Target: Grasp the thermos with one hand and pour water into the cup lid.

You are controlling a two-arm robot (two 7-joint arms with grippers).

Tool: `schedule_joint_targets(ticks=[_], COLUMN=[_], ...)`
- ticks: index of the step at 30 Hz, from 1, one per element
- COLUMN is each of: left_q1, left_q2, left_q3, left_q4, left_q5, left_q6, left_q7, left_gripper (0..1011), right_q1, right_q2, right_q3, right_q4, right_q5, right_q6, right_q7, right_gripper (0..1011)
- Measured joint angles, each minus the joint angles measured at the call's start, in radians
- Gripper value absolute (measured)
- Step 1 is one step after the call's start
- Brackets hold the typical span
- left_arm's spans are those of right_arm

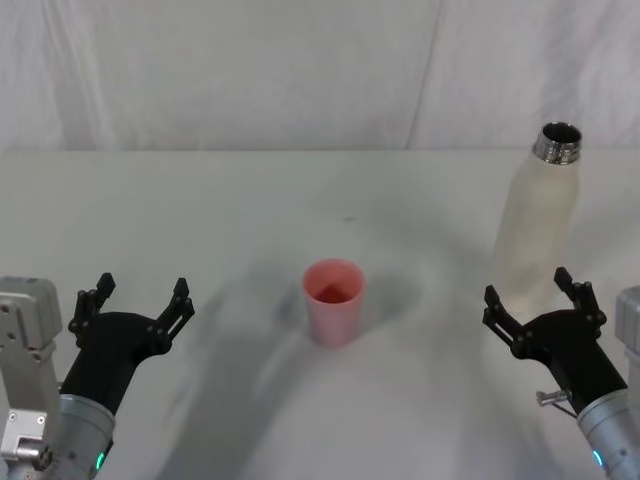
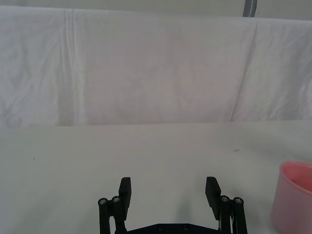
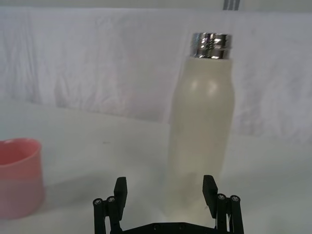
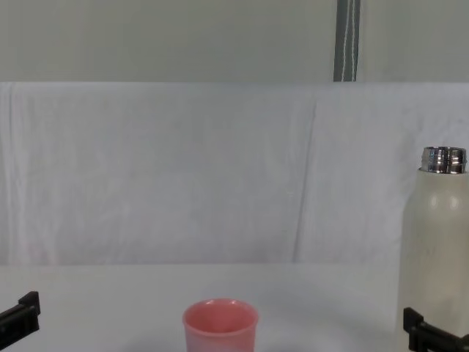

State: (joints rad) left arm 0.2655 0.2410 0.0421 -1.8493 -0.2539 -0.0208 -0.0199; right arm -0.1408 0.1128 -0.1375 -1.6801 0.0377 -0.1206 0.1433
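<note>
The thermos stands upright at the table's right, cream-white with an uncapped shiny steel neck; it also rises in the right wrist view and the chest view. My right gripper is open just in front of its base, fingers apart and not touching it; its fingertips show in the right wrist view. The pink cup lid sits upright mid-table, also visible in other views. My left gripper is open at the near left, holding nothing.
A white cloth backdrop runs along the table's far edge. The pale tabletop stretches bare between the cup lid and both grippers. A grey post stands behind the backdrop.
</note>
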Motion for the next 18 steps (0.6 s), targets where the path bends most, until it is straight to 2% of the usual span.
schedule_joint_targets(ticks=[18], left_q1=[0.0], left_q2=[0.0], left_q3=[0.0], left_q4=[0.0], left_q5=[0.0], left_q6=[0.0], left_q7=[0.0], left_gripper=[1001], right_q1=[-0.009], right_q2=[0.004], right_q3=[-0.033], right_q4=[0.024], right_q5=[0.021], right_q6=[-0.026], right_q7=[0.022], right_gripper=[1000])
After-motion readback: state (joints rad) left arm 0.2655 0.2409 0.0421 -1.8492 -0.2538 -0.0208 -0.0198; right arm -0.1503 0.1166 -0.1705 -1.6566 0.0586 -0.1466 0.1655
